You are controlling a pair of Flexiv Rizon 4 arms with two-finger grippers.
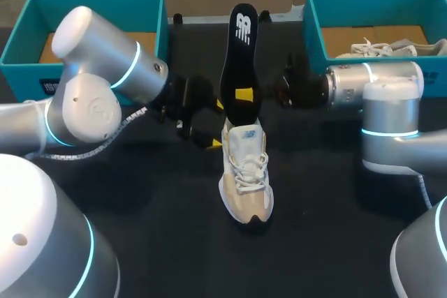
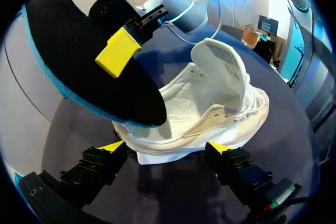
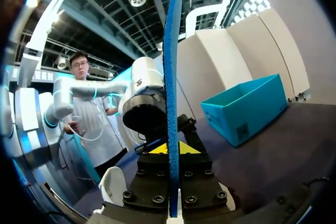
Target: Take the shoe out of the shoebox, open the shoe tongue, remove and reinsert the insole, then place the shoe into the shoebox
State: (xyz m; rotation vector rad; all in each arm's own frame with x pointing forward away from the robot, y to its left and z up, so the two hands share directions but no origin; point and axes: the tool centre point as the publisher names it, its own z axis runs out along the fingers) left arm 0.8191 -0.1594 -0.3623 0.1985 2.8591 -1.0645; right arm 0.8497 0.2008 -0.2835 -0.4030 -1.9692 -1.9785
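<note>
A beige and white shoe [image 1: 246,172] stands on the dark table, toe toward the front. Above its heel opening rises a black insole [image 1: 239,68] with a blue edge, held upright, its lower end at the shoe. My right gripper [image 1: 244,94] is shut on the insole's lower part; in the right wrist view the insole [image 3: 171,77] shows edge-on between the closed yellow tips [image 3: 170,148]. My left gripper [image 1: 216,125] stands open just left of the heel. In the left wrist view its fingers [image 2: 165,148] straddle the shoe's heel [image 2: 210,121] without touching, and the insole [image 2: 89,61] is above.
A teal shoebox [image 1: 21,40] stands at the back left, also in the right wrist view [image 3: 247,114]. A second teal box [image 1: 314,19] at the back right holds another white shoe [image 1: 380,48]. Bare dark table lies in front of the shoe.
</note>
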